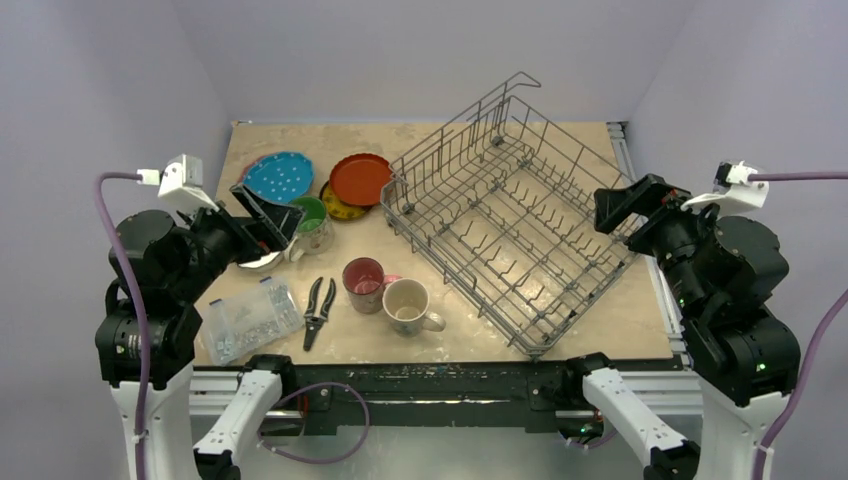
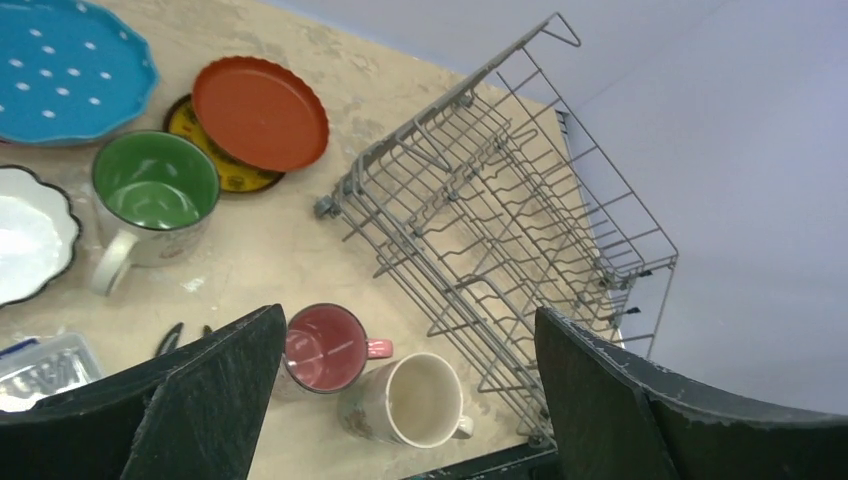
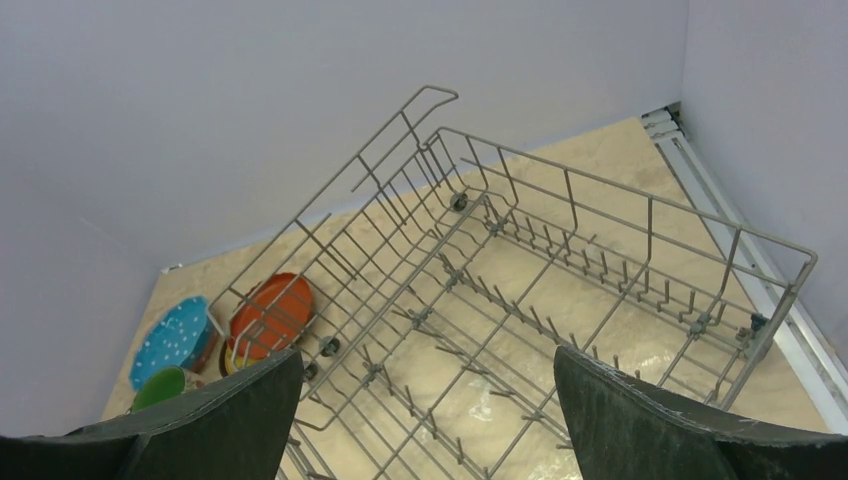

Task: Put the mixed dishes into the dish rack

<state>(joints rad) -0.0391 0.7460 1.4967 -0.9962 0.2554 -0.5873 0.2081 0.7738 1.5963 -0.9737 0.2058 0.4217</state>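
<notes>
Nothing is loaded yet. The dish rack (image 1: 452,268) is seen empty on the right half of the tabletop (image 1: 470,338). It is set at a slant, long axis running far-left to near-right, so one long side is turned toward the dishes. Every dish is placed left of it, i.e. on the left arm's side.

The blue plate (image 1: 278,177) is laid far left. The red-orange plate (image 1: 360,178) is propped over the yellow plate (image 1: 338,208), just beside the rack's left corner. The green-lined mug (image 2: 155,195) and white bowl (image 2: 25,240) are found nearest the left pincer (image 2: 407,325), whose jaws are held wide apart w/ nothing btw. them. The maroon mug (image 1: 364,283) and cream mug (image 1: 408,305) are stood upright close together near the front edge, btw. that pincer and the rack.

The right pincer (image 3: 428,355) is likewise spread wide and empty, but it is hung over the rack's right side, w/ the whole rack btw. it and the dishes. The first pick is thus judged to be the left arm's: a short reach down, then a carry rightward to the tines. The pliers (image 1: 318,310) and parts box (image 1: 245,318) are to be left alone.
</notes>
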